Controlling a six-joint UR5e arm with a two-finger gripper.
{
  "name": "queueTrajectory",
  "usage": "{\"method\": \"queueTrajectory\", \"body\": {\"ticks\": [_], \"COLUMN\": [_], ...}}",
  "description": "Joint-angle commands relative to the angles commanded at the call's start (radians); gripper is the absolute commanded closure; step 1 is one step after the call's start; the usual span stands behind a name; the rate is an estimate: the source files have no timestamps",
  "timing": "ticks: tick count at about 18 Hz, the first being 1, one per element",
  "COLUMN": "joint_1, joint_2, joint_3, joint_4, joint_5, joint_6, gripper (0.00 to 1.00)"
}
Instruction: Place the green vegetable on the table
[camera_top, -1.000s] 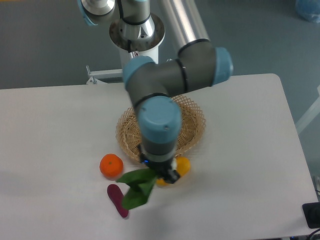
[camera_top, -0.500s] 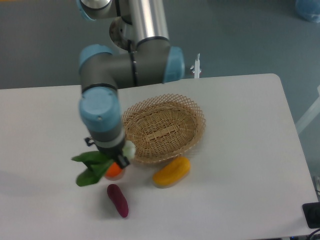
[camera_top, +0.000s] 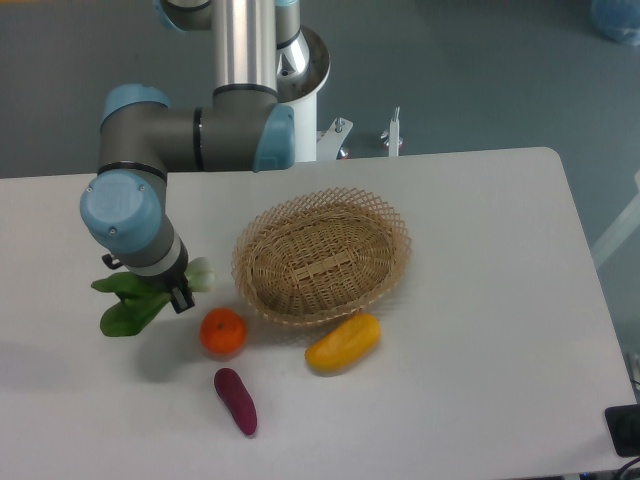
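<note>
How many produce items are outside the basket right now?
4: green vegetable held in the gripper left of the basket; orange, purple sweet potato, yellow fruit on the table.

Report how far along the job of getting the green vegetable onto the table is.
Done: the green vegetable is out of the wicker basket, which holds nothing.
In hand: the claw is shut on it, left of the orange, leaves hanging.
Left: lower it onto the bare table and release.
</note>
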Motion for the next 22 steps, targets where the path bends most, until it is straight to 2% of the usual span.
{"method": "queueTrajectory", "body": {"ticks": [1, 3, 5, 11, 14, 17, 22], "joint_1": [-0.002, -0.006, -0.008, 0.008, 0.098, 0.187, 0.322], "joint_2": [0.0, -0.003, -0.008, -0.002, 0.005, 0.003, -0.015], "joint_3": [-0.008, -0.018, -0.022, -0.006, -0.002, 0.032, 0.121], "joint_4": [0.023, 0.064, 0.085, 0.095, 0.103, 0.103, 0.103], "joint_5": [0.0, 0.002, 0.0, 0.002, 0.002, 0.018, 0.02], "joint_6": [-0.003, -0.005, -0.005, -0.005, 0.0, 0.009, 0.034], "gripper": [0.3, 0.09, 0.01, 0.0, 0.0, 0.0, 0.0]}}
